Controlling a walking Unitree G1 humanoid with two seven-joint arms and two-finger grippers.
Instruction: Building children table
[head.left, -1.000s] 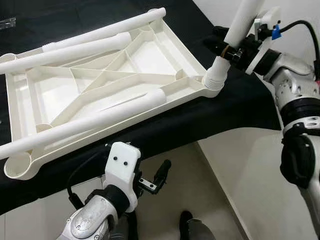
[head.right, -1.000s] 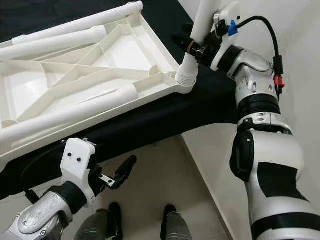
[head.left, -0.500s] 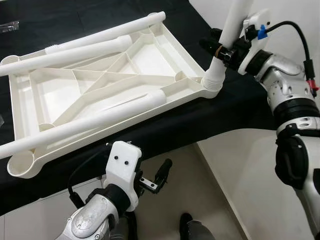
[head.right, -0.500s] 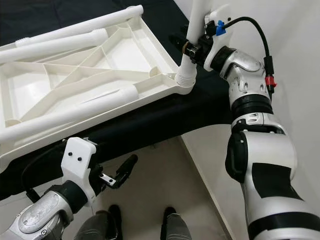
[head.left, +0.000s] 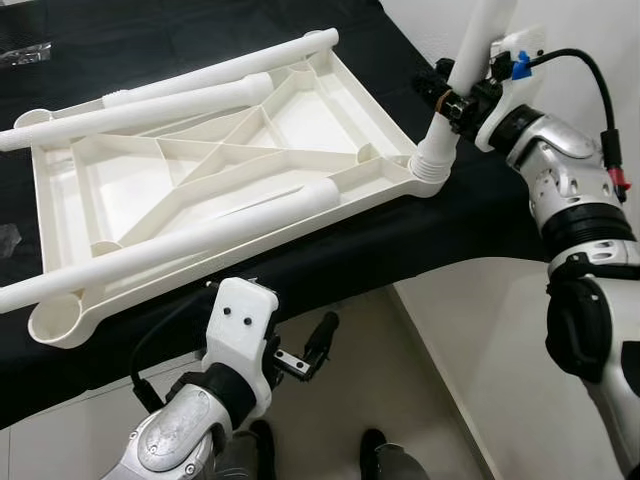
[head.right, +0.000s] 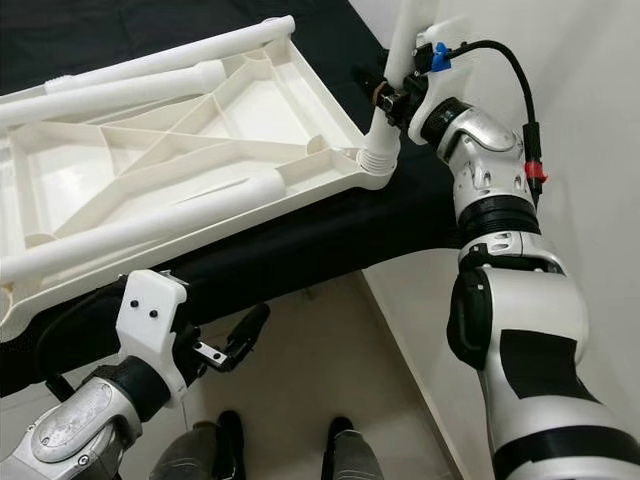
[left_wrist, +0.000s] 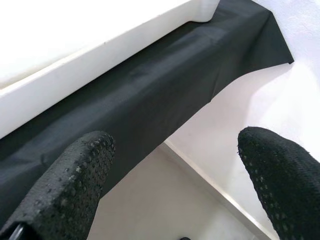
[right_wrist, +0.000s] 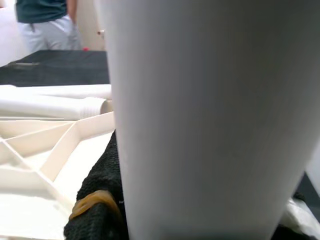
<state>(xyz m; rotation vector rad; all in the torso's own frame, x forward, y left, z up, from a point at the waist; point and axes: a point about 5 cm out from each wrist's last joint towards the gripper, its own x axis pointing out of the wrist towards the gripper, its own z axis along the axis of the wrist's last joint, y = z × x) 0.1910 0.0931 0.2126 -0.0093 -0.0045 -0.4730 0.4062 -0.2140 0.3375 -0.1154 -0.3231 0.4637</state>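
A white plastic tabletop (head.left: 215, 175) lies upside down on a black-covered table (head.left: 470, 230), ribs facing up. Three loose white legs rest across it; the nearest leg (head.left: 170, 250) runs along its front rim. A fourth white leg (head.left: 455, 85) stands nearly upright in the tabletop's near right corner socket (head.left: 430, 170). My right gripper (head.left: 450, 95) is shut on this leg just above its ribbed end; in the right wrist view the leg (right_wrist: 210, 115) sits close against one black finger (right_wrist: 100, 200). My left gripper (head.left: 305, 350) hangs open below the table's front edge, fingers (left_wrist: 75, 175) apart, holding nothing.
The black cloth (left_wrist: 165, 75) drapes over the table's front edge, white floor (head.left: 440, 370) below. A person (right_wrist: 45, 20) stands beyond the far end of the table. A person's feet (head.right: 340, 440) show on the floor. A small clear bag (head.left: 25, 55) lies at the table's far left.
The right gripper has stayed on the standing leg, which leans slightly differently at the corner socket. The view has shifted a little. The left arm is unchanged.
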